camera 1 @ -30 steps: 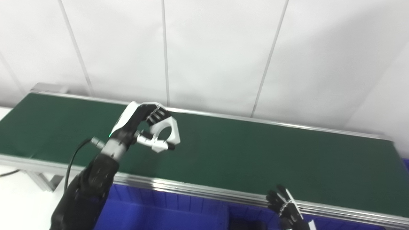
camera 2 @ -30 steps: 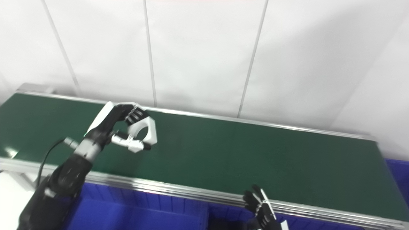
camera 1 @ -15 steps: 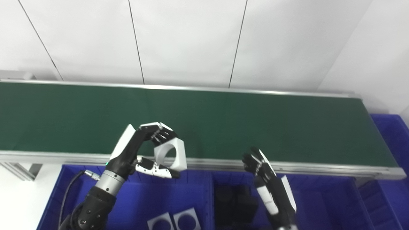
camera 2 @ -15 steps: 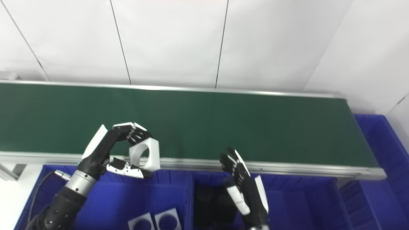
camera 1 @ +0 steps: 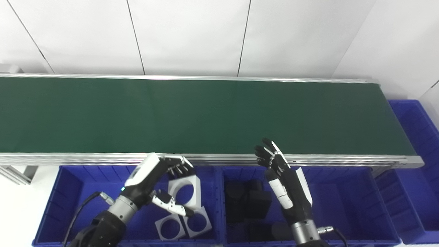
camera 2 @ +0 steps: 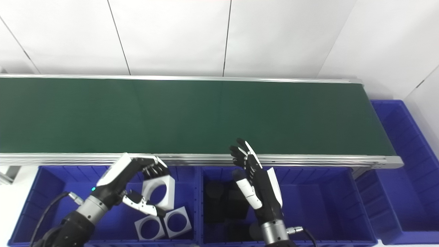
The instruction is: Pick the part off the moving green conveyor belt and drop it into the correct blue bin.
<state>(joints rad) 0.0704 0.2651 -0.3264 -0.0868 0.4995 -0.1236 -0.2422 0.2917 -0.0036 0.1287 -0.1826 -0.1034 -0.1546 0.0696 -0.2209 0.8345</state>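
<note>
Bare green belt (camera 1: pixel 212 113), white wall (camera 1: pixel 192 34)

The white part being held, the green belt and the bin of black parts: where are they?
white part (camera 1: pixel 187 190): left eye view, face beside its hole.
green belt (camera 1: pixel 205 113): left eye view, bare middle.
black-parts bin (camera 2: pixel 308 202): right eye view, bare floor.

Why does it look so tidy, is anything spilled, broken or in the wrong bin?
Nothing stands out. The left hand holds a white part over the left blue bin, where two matching white parts lie. Dark parts sit in the middle bin. The green belt is bare.
</note>
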